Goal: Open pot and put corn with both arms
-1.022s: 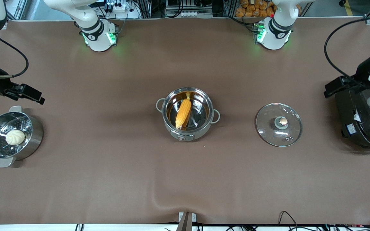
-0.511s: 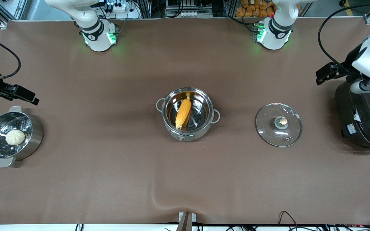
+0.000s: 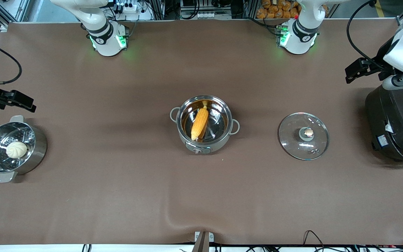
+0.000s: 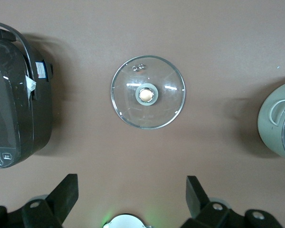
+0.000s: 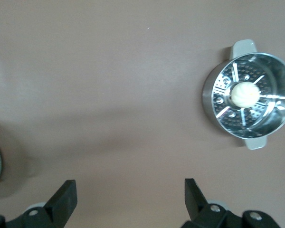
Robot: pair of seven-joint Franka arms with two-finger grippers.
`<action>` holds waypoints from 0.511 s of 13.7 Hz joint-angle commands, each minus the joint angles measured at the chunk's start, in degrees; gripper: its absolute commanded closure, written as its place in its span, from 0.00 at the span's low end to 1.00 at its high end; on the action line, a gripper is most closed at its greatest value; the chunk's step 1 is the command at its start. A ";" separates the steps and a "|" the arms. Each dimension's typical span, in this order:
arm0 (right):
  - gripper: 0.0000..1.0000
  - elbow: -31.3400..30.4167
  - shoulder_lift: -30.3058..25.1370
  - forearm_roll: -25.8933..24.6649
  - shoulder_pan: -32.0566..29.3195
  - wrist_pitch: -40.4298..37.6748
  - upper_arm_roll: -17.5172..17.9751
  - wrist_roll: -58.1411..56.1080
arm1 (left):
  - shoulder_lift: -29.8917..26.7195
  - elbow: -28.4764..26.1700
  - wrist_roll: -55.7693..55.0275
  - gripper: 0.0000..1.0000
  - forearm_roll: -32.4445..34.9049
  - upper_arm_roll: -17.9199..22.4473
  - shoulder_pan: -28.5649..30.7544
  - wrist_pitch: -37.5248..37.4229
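Observation:
The steel pot [image 3: 222, 138] stands uncovered in the middle of the table, knob toward the front camera. The yellow-orange corn [image 3: 200, 123] lies inside it. The pot's grey-green edge shows in the left wrist view [image 4: 274, 121]. The glass lid [image 3: 294, 143] lies flat on the table beside the pot, toward the left arm's end, knob up; it also shows in the left wrist view [image 4: 168, 102]. My left gripper [image 4: 132, 183] is open and empty, high over the table near the lid. My right gripper [image 5: 130, 187] is open and empty, high over bare table near the steamer pot.
A steel steamer pot [image 3: 39, 148] holding a pale bun [image 3: 16, 149] stands at the right arm's end; both show in the right wrist view, pot [image 5: 208, 97] and bun [image 5: 242, 93]. A large black cooker [image 3: 394, 122] stands at the left arm's end, also seen in the left wrist view [image 4: 14, 114].
The right arm has drawn back toward its own end of the table and away from the pot; the left arm has moved away from the front camera. The pot, corn and lid have not moved.

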 commanded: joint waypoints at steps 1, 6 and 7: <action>0.00 -2.15 -2.21 -0.36 -3.99 0.22 2.48 -0.71 | -1.49 -0.15 1.38 0.00 -1.52 0.85 -0.47 -0.55; 0.00 0.48 -1.59 2.00 -4.09 -2.24 2.22 -0.28 | -1.22 0.12 1.20 0.00 -1.52 0.84 -0.21 -1.35; 0.00 0.48 -1.77 4.37 -4.43 -2.41 2.05 -0.19 | -1.14 0.21 1.12 0.00 -1.52 0.93 -0.21 -1.35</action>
